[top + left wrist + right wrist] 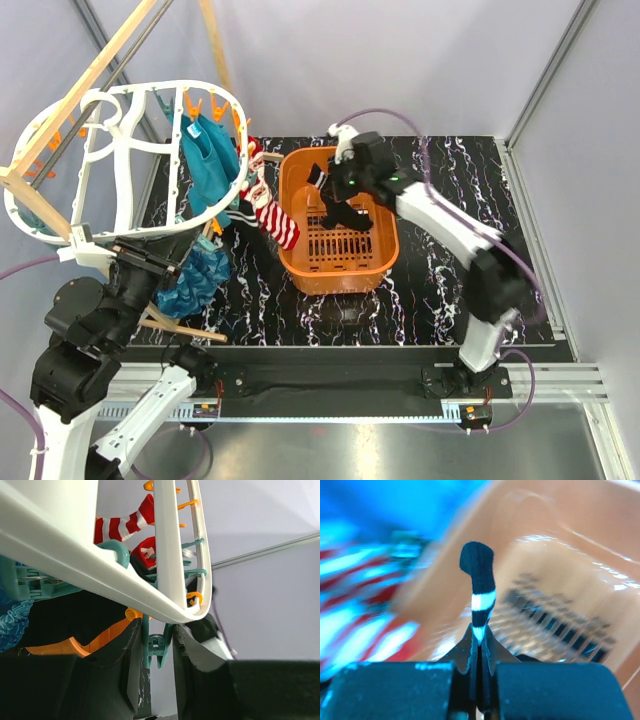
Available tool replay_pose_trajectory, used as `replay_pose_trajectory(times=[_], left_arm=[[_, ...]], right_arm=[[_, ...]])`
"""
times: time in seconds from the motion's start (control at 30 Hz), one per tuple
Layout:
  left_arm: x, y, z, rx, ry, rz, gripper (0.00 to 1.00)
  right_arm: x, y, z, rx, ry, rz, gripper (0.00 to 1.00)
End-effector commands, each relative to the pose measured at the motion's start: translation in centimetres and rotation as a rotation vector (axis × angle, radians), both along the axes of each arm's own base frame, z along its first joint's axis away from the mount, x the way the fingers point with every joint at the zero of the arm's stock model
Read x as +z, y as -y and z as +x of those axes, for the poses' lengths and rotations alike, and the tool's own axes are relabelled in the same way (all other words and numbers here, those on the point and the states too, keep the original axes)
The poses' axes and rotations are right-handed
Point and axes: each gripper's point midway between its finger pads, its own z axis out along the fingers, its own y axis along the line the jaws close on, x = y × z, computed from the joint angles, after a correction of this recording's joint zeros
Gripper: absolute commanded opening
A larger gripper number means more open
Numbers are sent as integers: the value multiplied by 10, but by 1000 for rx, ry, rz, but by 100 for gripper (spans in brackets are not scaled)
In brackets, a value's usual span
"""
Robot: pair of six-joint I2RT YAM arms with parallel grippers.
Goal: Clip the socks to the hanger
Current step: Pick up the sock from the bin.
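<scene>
The white oval hanger stands tilted at the left, its rim close overhead in the left wrist view. One red-and-white striped sock hangs clipped at its right end and shows in the left wrist view. My left gripper is under the hanger's near rim, its jaws closed on a teal peg that hangs from the rim. My right gripper is over the orange basket, shut on a black sock with white stripes that dangles into the basket.
Teal-blue cloths hang from the hanger, with another bundle below. A wooden pole frame crosses above the hanger. Orange pegs line the far rim. The basket's slotted floor lies under the right gripper.
</scene>
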Motion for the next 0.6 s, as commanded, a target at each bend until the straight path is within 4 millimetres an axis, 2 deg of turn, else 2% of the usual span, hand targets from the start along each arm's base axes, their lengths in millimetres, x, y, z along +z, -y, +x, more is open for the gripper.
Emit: replay_pose_trajectory(times=[0.0, 0.03, 0.07, 0.13, 0.17, 0.2, 0.23, 0.3, 0.33, 0.4, 0.43, 0.53, 0.57], left_arm=[[-14, -6, -8, 17, -66, -6, 0], [-13, -6, -9, 17, -59, -8, 0], [-14, -6, -8, 17, -59, -8, 0], [-13, -6, -8, 17, -51, -14, 0], [-12, -6, -9, 13, -45, -14, 0], [-12, -5, -9, 10, -42, -14, 0], [-11, -5, -9, 10, -37, -13, 0], [-12, -5, -9, 9, -32, -12, 0], [-10, -4, -8, 6, -20, -18, 0], [-8, -3, -10, -4, -5, -19, 0], [-6, -3, -10, -7, 2, -22, 0], [-4, -1, -12, -22, 15, -27, 0], [-4, 0, -13, -30, 16, -28, 0]], right_arm=[[99, -5, -100, 187, -77, 247, 0], [100, -5, -128, 242, -142, 249, 0], [104, -15, -159, 317, -168, 249, 0], [120, -17, -212, 440, -209, 283, 0], [127, -20, -230, 487, -222, 305, 0], [132, -24, -262, 536, -280, 338, 0], [144, -29, -279, 601, -292, 391, 0], [151, -35, -310, 647, -397, 463, 0], [166, -42, -318, 703, -381, 526, 0], [173, -50, -336, 736, -459, 583, 0], [182, -56, -338, 759, -444, 617, 0], [188, -70, -349, 792, -486, 635, 0], [190, -77, -346, 798, -485, 647, 0]])
